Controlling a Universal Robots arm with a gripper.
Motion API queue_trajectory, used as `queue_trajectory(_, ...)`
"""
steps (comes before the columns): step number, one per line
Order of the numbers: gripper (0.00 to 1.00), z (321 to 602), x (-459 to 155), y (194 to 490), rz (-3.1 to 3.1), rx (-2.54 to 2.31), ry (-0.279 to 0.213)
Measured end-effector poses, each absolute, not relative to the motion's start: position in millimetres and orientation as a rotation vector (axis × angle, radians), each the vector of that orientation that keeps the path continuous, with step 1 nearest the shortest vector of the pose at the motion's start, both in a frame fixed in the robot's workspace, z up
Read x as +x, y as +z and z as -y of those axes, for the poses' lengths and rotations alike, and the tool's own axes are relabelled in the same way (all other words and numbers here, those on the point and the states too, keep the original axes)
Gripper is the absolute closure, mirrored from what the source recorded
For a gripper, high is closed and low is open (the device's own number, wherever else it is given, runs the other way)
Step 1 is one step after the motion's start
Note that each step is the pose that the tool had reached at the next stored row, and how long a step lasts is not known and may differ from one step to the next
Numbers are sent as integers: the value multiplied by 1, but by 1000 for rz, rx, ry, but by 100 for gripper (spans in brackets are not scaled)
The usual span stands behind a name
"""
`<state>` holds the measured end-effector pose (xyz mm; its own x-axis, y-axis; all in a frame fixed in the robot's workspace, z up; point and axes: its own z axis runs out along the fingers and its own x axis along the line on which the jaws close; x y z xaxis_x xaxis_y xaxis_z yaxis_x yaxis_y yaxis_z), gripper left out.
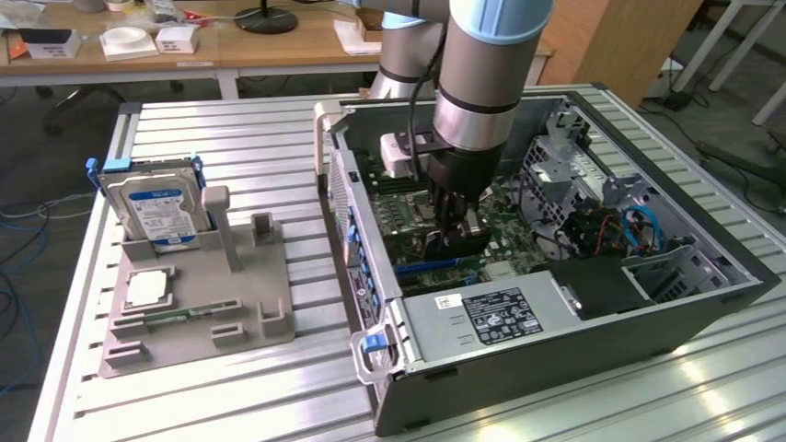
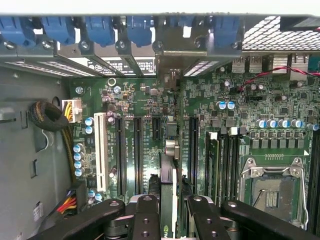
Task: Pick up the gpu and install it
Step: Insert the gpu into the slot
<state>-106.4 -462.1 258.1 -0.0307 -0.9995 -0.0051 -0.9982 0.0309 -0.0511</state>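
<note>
My pincer [image 2: 169, 212] pinches the one gpu [image 2: 168, 197] edge-on, upright over the motherboard [image 2: 210, 100] inside the one open case [image 1: 687, 313], and beyond on the counter [image 1: 246, 138] a rack [image 1: 202, 313] holds one hard drive [image 1: 154, 212].

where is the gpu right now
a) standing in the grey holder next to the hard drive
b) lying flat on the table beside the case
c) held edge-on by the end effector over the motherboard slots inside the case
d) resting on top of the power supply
c: the end effector grips the gpu edge-on between its fingers, down inside the case right at the motherboard slots.
</note>
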Motion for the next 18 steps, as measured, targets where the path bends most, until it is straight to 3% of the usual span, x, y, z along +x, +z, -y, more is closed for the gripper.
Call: queue_trajectory(18, 74, 462, -112, 256, -2227, -2159, -51)
